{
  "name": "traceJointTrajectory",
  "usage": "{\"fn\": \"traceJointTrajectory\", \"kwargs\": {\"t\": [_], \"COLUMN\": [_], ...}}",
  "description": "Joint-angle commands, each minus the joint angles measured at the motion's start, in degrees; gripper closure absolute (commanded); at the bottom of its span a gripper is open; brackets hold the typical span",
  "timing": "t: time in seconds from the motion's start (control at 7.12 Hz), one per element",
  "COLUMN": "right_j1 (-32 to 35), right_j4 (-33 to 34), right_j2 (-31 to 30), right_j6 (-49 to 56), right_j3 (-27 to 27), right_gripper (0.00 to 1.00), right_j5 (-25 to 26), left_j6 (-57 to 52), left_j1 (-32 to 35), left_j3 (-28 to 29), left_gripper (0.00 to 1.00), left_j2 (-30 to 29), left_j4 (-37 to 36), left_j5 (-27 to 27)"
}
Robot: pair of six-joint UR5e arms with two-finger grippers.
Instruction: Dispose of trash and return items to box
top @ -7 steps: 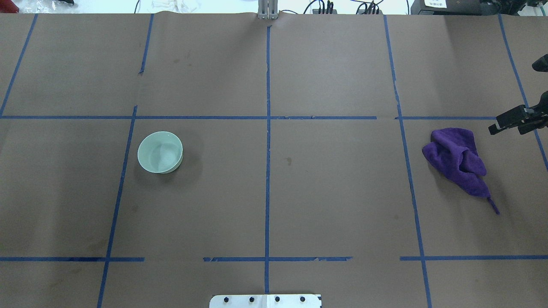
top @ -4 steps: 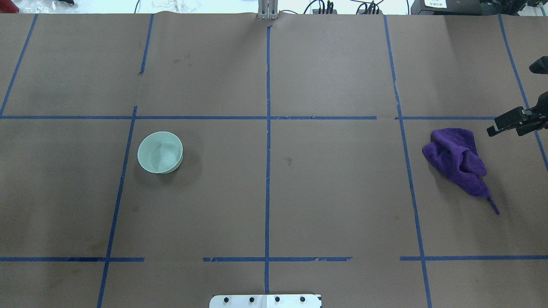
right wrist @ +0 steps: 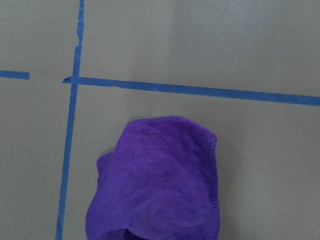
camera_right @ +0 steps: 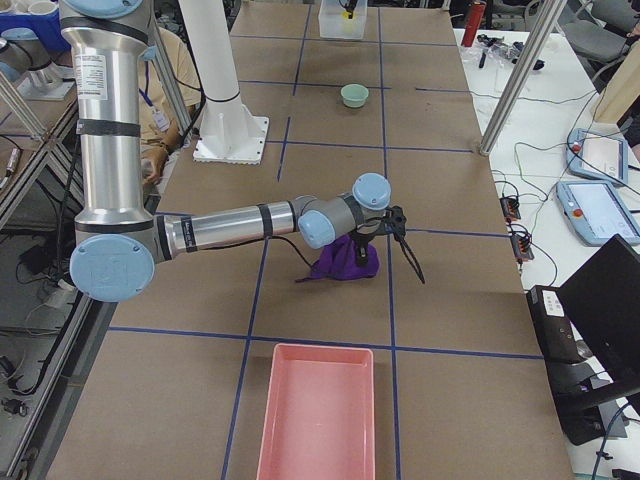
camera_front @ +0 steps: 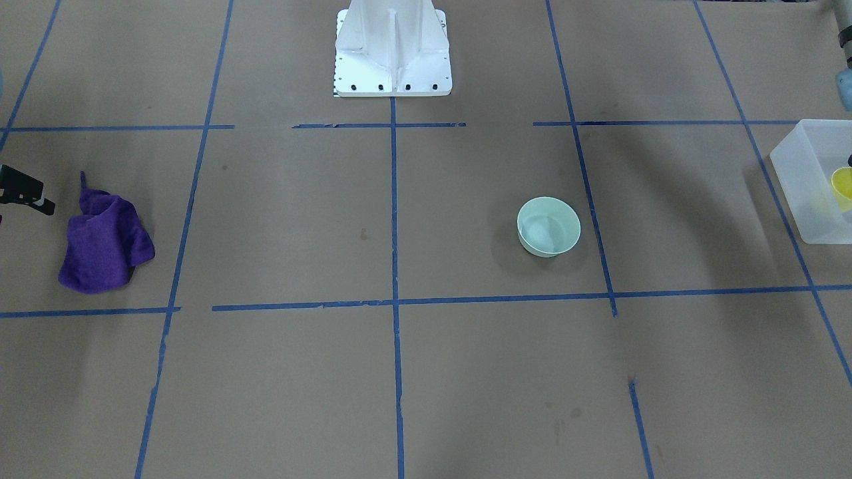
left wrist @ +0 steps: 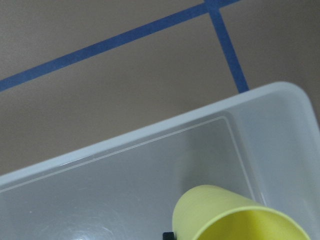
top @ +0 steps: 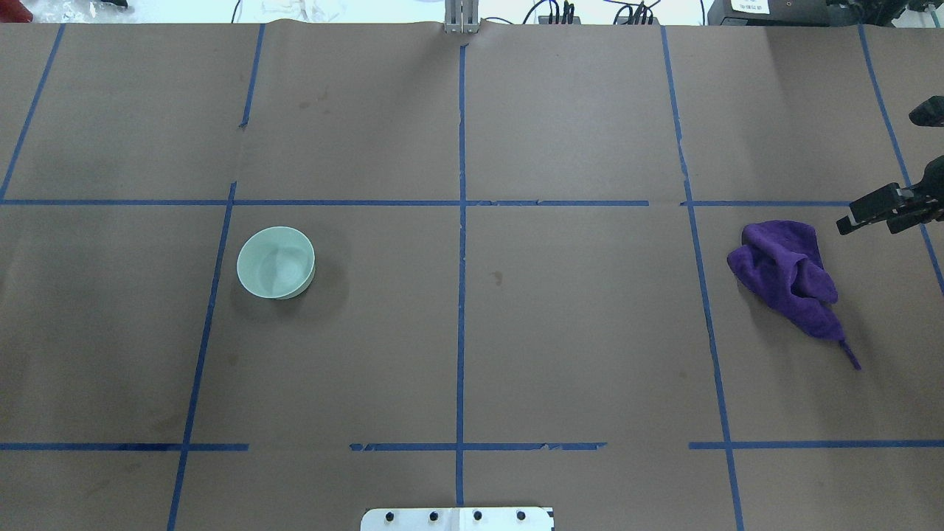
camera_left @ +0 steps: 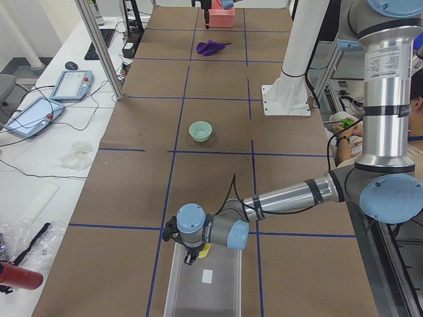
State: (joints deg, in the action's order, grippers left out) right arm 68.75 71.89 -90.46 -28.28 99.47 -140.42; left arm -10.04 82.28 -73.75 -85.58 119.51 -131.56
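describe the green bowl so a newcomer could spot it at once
On the brown table with its blue tape grid, look at the robot's left half, middle row of squares. The mint-green bowl stands there upright, by itself. It is round and pale, unlike the crumpled purple cloth on the right half.

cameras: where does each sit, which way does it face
Front: across the table, facing the base.
Overhead: behind the base, looking forward and down; its edge shows.
Left: table's end; left arm near, at the box.
Right: other end; right arm near, by the cloth.
Left wrist: down into box at cup; no arm.
Right wrist: down on cloth; no arm.
Front and overhead share the bowl.
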Motion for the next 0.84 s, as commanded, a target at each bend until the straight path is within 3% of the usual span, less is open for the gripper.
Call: {"fn": "traceJointTrajectory", "kwargs": {"t": [0.0, 0.28, 0.42, 0.56, 0.7], "right_j1": [-0.02, -2.38, -4.83, -7.99, -11.07], "right_j4": [0.0, -0.09, -1.04, -5.84, -10.5], "right_j2": [-0.07, -0.33, -0.51, -0.6, -0.6], "right_j6": [-0.02, -4.55, -8.94, -15.6, -22.27], "right_j3": [0.02, -0.07, 0.11, 0.02, -0.15], "right_gripper": [0.0, 0.0, 0.0, 0.0, 0.0], "right_j5": [0.14, 1.54, 2.77, 3.48, 5.4], "left_j6": [0.02, 0.54, 1.15, 6.99, 15.4], "left_j1": [0.16, 4.35, 6.82, 7.02, 6.41], "left_j3": [-1.82, -7.51, -13.03, -19.44, -23.07], "left_gripper": [0.0, 0.0, 0.0, 0.0, 0.0], "left_j2": [0.23, -0.55, -2.91, -9.46, -11.52], "left_j4": [-0.15, -4.25, -12.46, -24.99, -26.59], "left_j5": [0.07, -5.6, -5.99, -5.64, -6.07]}}
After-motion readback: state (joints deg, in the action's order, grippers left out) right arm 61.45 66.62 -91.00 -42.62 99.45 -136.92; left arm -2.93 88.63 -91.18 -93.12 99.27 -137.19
